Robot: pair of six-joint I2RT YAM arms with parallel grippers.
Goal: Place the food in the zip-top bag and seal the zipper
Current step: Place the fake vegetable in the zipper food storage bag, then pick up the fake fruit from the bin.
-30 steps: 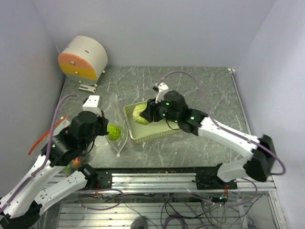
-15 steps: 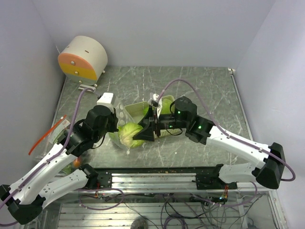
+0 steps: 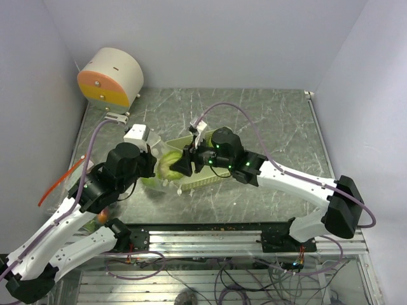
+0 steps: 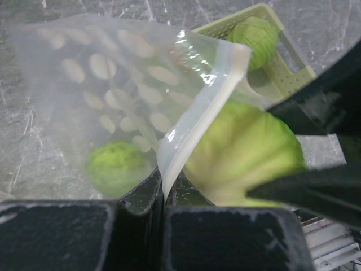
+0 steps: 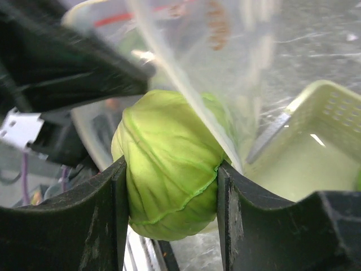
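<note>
1. Loading step: the right gripper [image 5: 171, 189] clamps a green ball [image 5: 166, 147] at the bag [image 4: 101, 73] mouth, centre-left of the top view.
2. The left gripper [image 4: 167, 195] pinches the bag's rim.
3. Next: push deeper, then release.

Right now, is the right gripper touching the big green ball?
Touching. The right wrist view shows the right gripper clamping the green ball, both fingers pressed against its sides, no gap.

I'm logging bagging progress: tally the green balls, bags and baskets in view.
green balls: 3
bag: 1
basket: 1
Total: 5
</note>
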